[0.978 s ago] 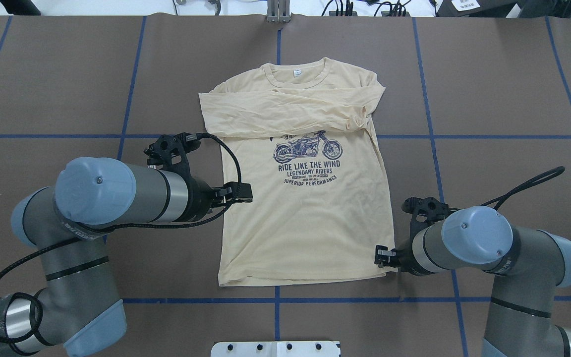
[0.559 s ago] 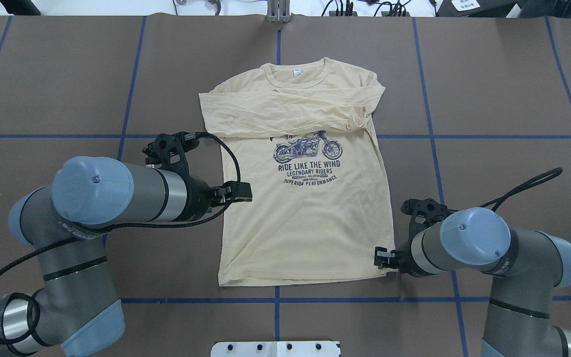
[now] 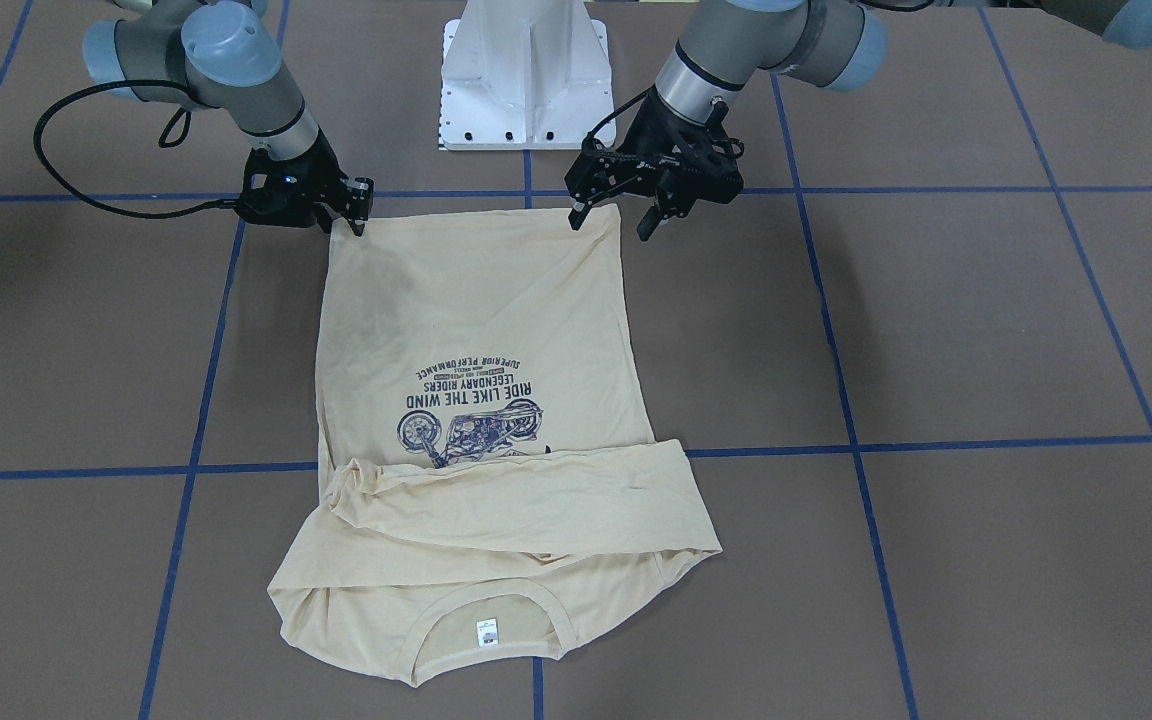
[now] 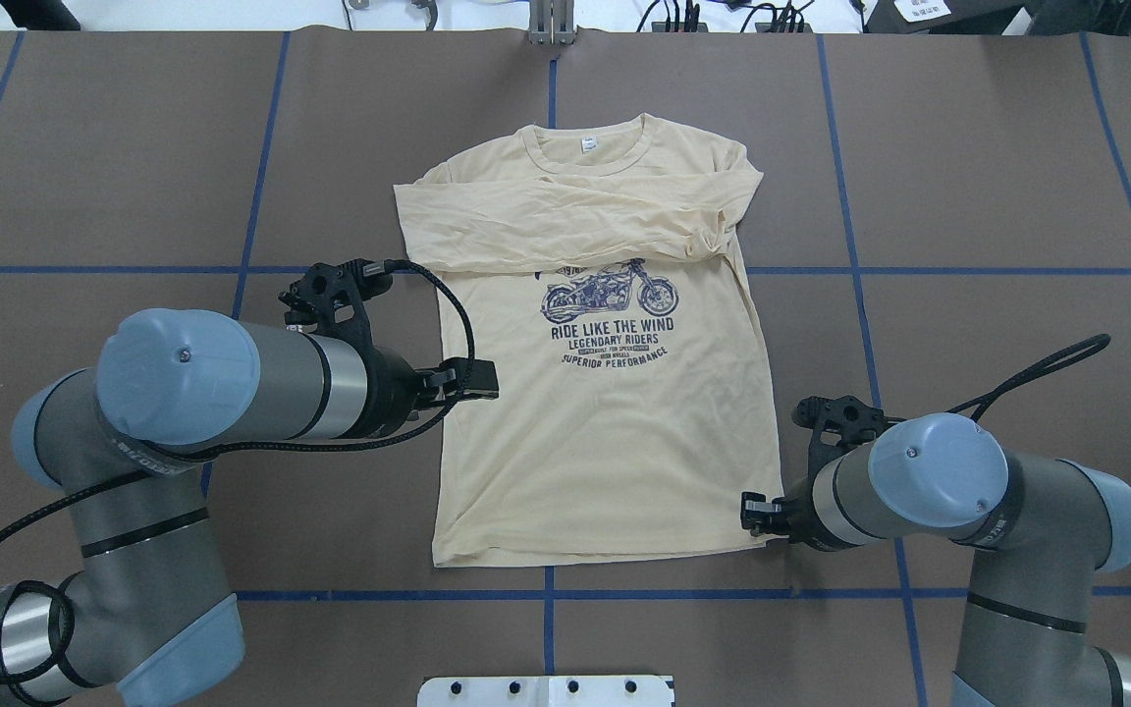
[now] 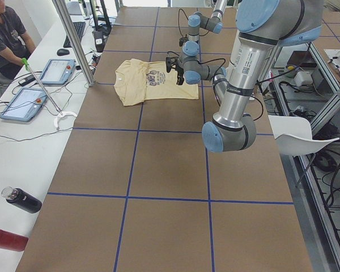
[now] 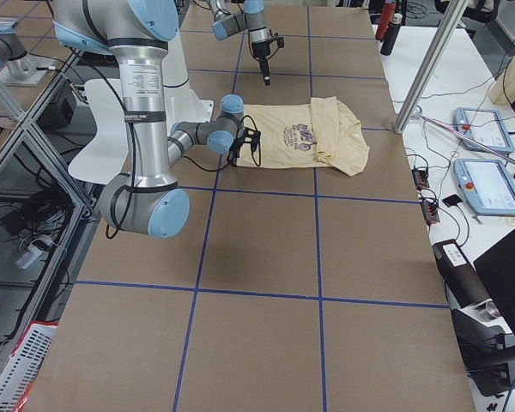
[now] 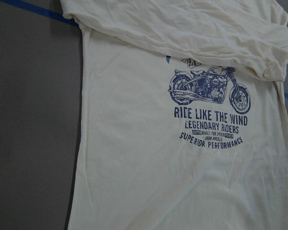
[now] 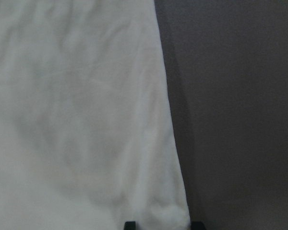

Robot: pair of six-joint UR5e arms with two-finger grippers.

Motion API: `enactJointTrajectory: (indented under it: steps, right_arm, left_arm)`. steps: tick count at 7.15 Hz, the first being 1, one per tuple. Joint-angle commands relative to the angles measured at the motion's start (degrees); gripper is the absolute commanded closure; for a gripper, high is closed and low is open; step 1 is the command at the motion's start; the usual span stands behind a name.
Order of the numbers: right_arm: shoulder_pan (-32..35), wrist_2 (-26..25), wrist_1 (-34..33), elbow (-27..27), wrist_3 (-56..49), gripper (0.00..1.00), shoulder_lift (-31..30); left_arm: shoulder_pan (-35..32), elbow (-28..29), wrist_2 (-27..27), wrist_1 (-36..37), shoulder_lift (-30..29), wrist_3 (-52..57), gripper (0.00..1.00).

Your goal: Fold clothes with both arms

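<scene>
A: So, where does the T-shirt lie?

B: Flat on the brown tabletop, midway between the two arms, with its collar at the far side from the robot and its hem at the near side, just short of a blue tape line.

A: And how does it look?

B: Pale cream-yellow, print side up. The print is dark navy: a motorcycle above the lines "RIDE LIKE THE WIND", "LEGENDARY RIDERS" and "SUPERIOR PERFORMANCE". A small white neck tag shows inside the collar. The long sleeves are folded across the chest in a band that covers the top edge of the print, and the cloth bunches into a twist at the shoulder on the robot's right. Below the band the body is smooth, with only faint creases.

A: The grippers?

B: The left gripper hangs above the shirt's left edge, level with the print, jaws spread wide and holding nothing. The right gripper sits low at the hem's right corner. Its wrist camera shows the two fingertips a narrow way apart with the corner of the cloth between them, not pinched.
</scene>
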Motion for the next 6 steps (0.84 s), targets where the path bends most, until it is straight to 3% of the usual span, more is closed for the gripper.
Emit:
enactJointTrajectory:
  steps: [1,6]
  right_arm:
    - [0.08,0.01,0.0,0.33,0.0,0.98,-0.03]
    - [2.45,3.0,0.09,2.88,0.09,1.0,0.06]
  left_arm:
    - [0.0,0.0,0.05,0.0,0.0,0.0,0.0]
    - [0.61,0.0,0.58,0.09,1.14,-0.61,0.0]
